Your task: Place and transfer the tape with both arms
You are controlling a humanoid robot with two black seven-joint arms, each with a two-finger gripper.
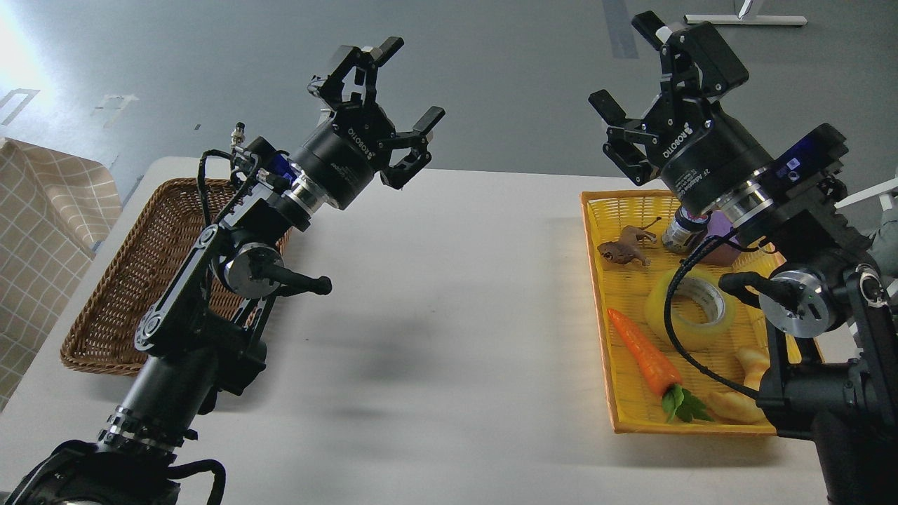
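The tape (691, 308), a translucent yellow roll with a white printed core, lies flat in the yellow tray (600, 294) on the right of the table, partly crossed by a black cable. My right gripper (626, 59) is open and empty, raised high above the tray's far end. My left gripper (410, 83) is open and empty, raised above the table's far left part, well away from the tape.
In the tray lie an orange toy carrot (642, 351), a brown toy animal (624, 249), a small dark jar (680, 231), a purple block and a pale bread-like piece (736, 403). A brown wicker basket (133, 280) stands at the left. A checked cloth (42, 238) lies further left.
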